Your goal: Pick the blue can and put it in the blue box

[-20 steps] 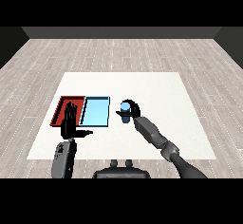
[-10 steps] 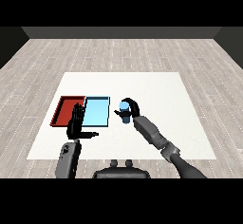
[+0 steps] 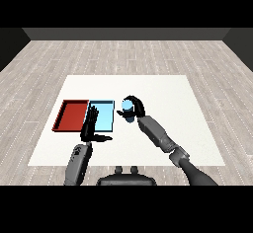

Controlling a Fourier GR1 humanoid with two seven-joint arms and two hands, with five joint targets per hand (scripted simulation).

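Blue cylindrical can (image 3: 128,113) sits just right of the light blue tray (image 3: 105,117), upright, pale top showing, the right hand (image 3: 136,105) curled round it. It has edged closer to that tray. The left hand (image 3: 91,127) (fingers straight, released) now overlaps the tray's left edge.

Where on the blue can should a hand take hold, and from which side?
Round its upright side wall, from the right. The can stands just right of the blue tray, so that side is free, and the right hand already curls round it there. The left hand is open over the trays.
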